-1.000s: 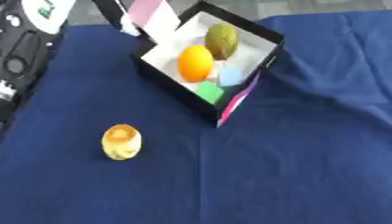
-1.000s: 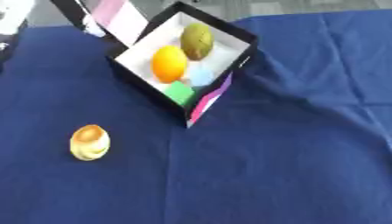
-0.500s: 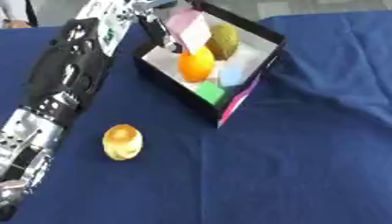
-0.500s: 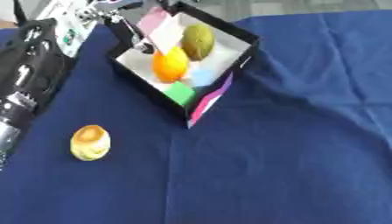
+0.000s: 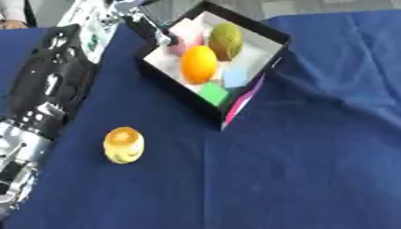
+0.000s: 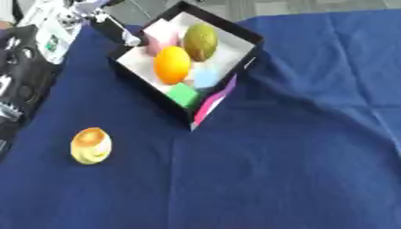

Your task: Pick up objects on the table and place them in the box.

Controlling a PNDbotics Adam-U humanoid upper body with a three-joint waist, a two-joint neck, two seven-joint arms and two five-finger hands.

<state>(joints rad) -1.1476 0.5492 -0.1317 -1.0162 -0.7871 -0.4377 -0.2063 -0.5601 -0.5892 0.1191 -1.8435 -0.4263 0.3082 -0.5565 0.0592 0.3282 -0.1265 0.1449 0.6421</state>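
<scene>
The left arm runs up the left side of the blue cloth, and the left hand sits at the box's far-left rim, a dark finger reaching over the edge toward the pink block just inside. Whether the fingers are curled or spread I cannot tell; they are too blurred. The right hand shows nowhere.

The box stands cornerwise in the upper middle, its near corner toward me, a pink flap hanging off the near right wall. Inside it is crowded: an orange in the middle, a green-brown fruit behind it, a pale blue block and a green block toward the near corner.

Out on the cloth lies a yellow, orange-topped piece, well apart from the box, near the arm. To the right and in front of the box the cloth is open, only wrinkled.
</scene>
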